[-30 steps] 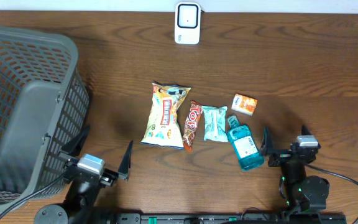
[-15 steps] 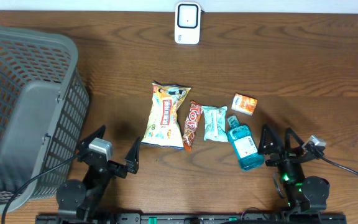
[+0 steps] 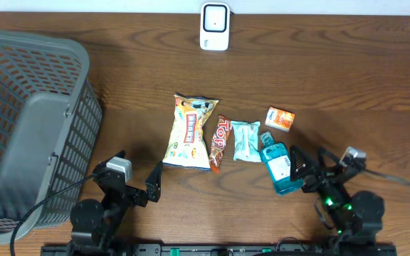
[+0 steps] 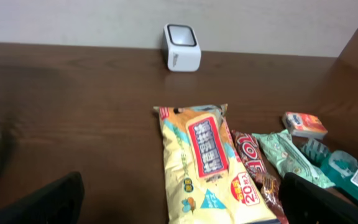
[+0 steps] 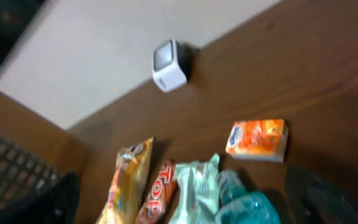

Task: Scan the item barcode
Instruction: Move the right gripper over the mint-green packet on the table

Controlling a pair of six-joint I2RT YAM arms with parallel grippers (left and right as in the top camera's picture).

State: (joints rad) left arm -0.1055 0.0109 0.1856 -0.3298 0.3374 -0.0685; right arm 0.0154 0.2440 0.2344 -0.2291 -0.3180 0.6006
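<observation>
Brown wooden table point(image 3: 347, 64) has a white box-shaped scanner point(image 3: 214, 26) at twelve o'clock; left gripper point(image 3: 134, 174) and right gripper point(image 3: 312, 168) gape empty; no item lifted yet.

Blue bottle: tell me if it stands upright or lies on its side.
Lying on its side. The overhead view shows the bottle full length, label facing up, cap toward the orange box.

Left hand point(image 3: 137, 171) spread wide, right hand point(image 3: 309, 167) spread wide, both empty
</observation>
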